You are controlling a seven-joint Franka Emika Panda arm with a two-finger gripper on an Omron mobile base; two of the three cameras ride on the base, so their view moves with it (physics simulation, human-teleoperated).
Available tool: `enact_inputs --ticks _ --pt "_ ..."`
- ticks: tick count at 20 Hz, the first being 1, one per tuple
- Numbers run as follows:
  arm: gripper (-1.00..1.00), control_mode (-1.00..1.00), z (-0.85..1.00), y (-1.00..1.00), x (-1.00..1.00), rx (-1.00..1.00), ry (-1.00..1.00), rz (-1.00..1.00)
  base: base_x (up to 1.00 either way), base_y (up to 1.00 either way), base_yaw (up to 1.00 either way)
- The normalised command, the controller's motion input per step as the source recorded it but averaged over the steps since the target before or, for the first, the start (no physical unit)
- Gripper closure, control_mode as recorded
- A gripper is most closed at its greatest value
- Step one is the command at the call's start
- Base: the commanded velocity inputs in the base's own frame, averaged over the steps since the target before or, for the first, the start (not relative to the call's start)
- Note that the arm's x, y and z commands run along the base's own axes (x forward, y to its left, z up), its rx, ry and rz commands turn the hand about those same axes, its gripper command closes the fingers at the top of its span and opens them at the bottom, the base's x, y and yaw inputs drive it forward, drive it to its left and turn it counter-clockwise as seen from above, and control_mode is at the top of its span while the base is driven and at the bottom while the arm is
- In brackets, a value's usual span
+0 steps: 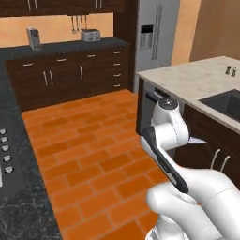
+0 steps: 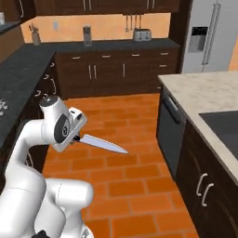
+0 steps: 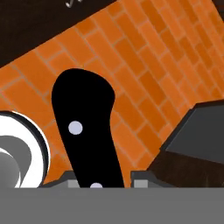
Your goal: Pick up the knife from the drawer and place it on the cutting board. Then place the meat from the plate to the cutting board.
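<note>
Knife (image 2: 100, 143) (light, stiff, slick-bladed) juts over the brick floor (image 2: 135, 186), gripper (image 3: 103, 179) fingers clamped on its black handle, probably the safest hold.

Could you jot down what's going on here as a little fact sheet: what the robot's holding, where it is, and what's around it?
Held item: the knife, black handle clamped between the fingers
Blade: pale, pointing away from the arm, above the floor
Fingers: shut on the handle
Floor: orange brick
Nearby: island counter with a dark sink
Far wall: dark cabinets, a toaster, a grey fridge
Cutting board, meat, plate: can't be made out
</note>
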Motion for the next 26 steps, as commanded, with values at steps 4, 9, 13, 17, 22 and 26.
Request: enact_inputs --ticks 4,9,13,17,22,26 --pt "1.00 1.00 0.00 0.00 0.00 0.00 0.00 0.00 0.86 0.02 -0.70" --pt "1.00 1.00 0.00 0.00 0.00 0.00 0.00 0.00 0.50 0.00 -0.85" --pt "1.00 1.00 0.00 0.00 0.00 0.00 0.00 0.00 0.34 0.00 -0.93" --pt "1.00 1.00 0.00 0.00 0.00 0.00 0.00 0.00 0.51 0.33 -0.91" --pt "1.00 1.00 0.00 0.00 0.00 0.00 0.00 0.00 0.61 0.43 -0.83" --pt "1.00 1.00 0.00 0.00 0.00 0.00 0.00 0.00 0.53 0.74 -0.47"
